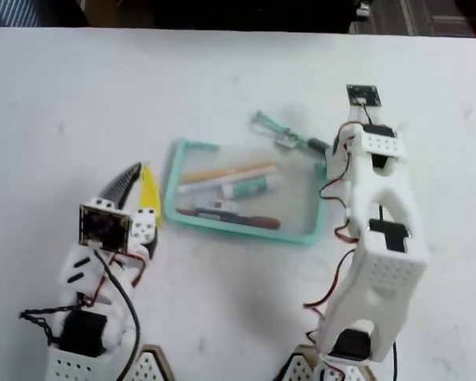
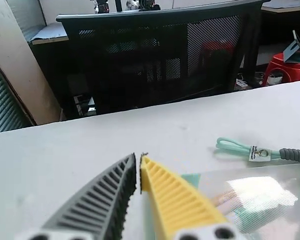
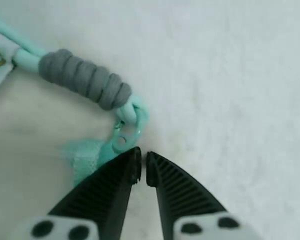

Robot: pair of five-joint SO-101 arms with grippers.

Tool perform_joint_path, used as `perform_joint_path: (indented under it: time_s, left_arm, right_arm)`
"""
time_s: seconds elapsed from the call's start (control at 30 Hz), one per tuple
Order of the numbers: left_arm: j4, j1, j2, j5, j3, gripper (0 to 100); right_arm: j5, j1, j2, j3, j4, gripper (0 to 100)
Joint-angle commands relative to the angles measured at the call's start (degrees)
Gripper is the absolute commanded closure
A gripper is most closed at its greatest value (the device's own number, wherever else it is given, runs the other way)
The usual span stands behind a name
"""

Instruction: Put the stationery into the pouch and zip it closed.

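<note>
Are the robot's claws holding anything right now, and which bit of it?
No. The left gripper is shut on nothing. The right gripper is shut with its tips right beside the mint metal zip pull, apparently not pinching it.

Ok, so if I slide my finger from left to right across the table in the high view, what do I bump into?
left gripper → pouch → right arm

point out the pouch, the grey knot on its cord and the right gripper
pouch point(image 1: 171, 184): high view, teal rim.
grey knot point(image 3: 82, 81): right wrist view, middle of the wrapping.
right gripper point(image 3: 142, 162): right wrist view, between the fingertips.
</note>
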Motion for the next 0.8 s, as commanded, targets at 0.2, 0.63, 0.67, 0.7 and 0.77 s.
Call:
perform_joint_path:
  time_s: [0.2,0.63,0.67,0.7,0.77]
  left_arm:
    - [7.5,0.4,6.0,-0.4,-12.9,97]
    - [8.4,0.3,51.6,-0.6,-48.2,98]
    - [8.2,0.3,56.0,-0.4,-50.7,98]
    - [8.4,0.3,60.8,-0.4,-53.5,98]
    - [9.2,0.3,71.3,-0.4,-59.3,98]
  right_arm:
    - [-1.3,-4.6,0.5,-7.1,4.3,98.1]
    - [-7.4,1.7,-0.5,-2.1,0.8,98.1]
    - [-7.4,1.7,-0.5,-2.1,0.8,98.1]
    - [-7.4,1.7,-0.5,-2.1,0.9,98.1]
    - [-7.4,1.8,-0.5,-2.1,0.9,98.1]
